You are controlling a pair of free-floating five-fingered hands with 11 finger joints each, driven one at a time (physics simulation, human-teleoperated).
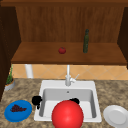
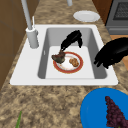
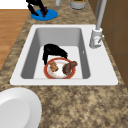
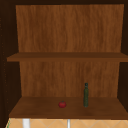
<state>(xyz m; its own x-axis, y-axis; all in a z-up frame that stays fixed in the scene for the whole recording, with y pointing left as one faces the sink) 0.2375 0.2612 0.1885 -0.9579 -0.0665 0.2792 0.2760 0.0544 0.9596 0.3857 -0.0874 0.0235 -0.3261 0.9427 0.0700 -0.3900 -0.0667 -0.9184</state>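
Inside the sink [image 2: 100, 72], the right robot hand [image 2: 72, 40] reaches down with relaxed, empty fingers to the dark food piece [image 2: 59, 58] on the red-rimmed plate [image 2: 68, 70], nearer than the left robot hand [image 2: 112, 52].

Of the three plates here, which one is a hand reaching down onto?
The red-rimmed plate in the sink, carrying food; the right hand reaches onto it. The blue plate and white plate sit on the counter.

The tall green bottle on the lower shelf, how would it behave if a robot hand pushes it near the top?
The green bottle is tall and narrow and stands upright on the lower shelf, so a push near its top would probably tip it. It looks like glass, so likely smooth, somewhat slippery and breakable. Once on its side it could roll, perhaps toward the tomato.
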